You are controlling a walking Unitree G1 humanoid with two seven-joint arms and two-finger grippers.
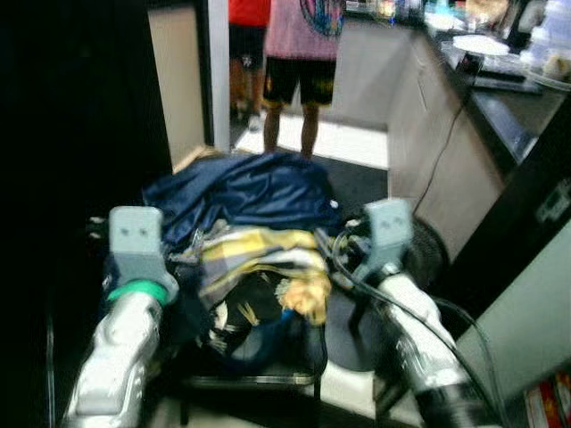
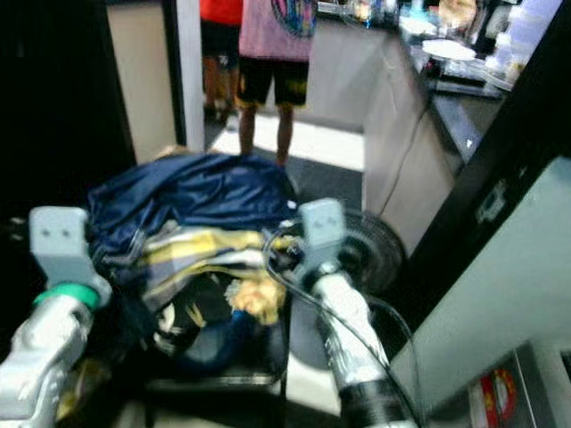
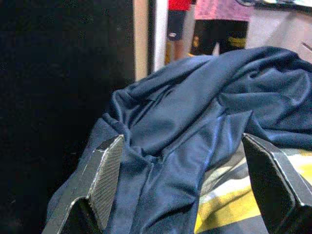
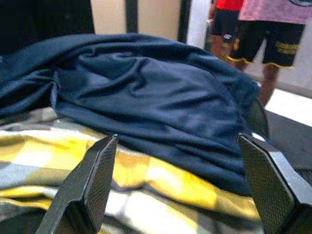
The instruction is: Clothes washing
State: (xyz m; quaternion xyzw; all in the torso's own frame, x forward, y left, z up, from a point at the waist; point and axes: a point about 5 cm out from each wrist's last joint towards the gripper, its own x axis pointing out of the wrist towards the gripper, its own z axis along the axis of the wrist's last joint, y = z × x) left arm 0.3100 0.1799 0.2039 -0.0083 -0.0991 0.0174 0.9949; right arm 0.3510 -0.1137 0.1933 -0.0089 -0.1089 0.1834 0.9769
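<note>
Both arms raised forward; left gripper [image 3: 183, 185], right gripper [image 4: 178, 185] fingers spread.

Silver arms, grey two-screw wrist blocks, green ring on left wrist [image 1: 138, 292], black cable along right arm [image 1: 419, 348]

Heap of clothes [image 2: 192, 241] centre frame: navy garment [image 2: 178, 201] on top, yellow/grey checked cloth [image 2: 192, 254] under its near edge. Silver left arm [image 2: 49, 330] just left of heap, right arm [image 2: 343, 330] just right, w/ black cable along it. Beyond heap, 2 people [image 2: 259, 53] standing, legs visible. Dark countertop [image 2: 464, 98] w/ dishes, far right of heap.
</note>
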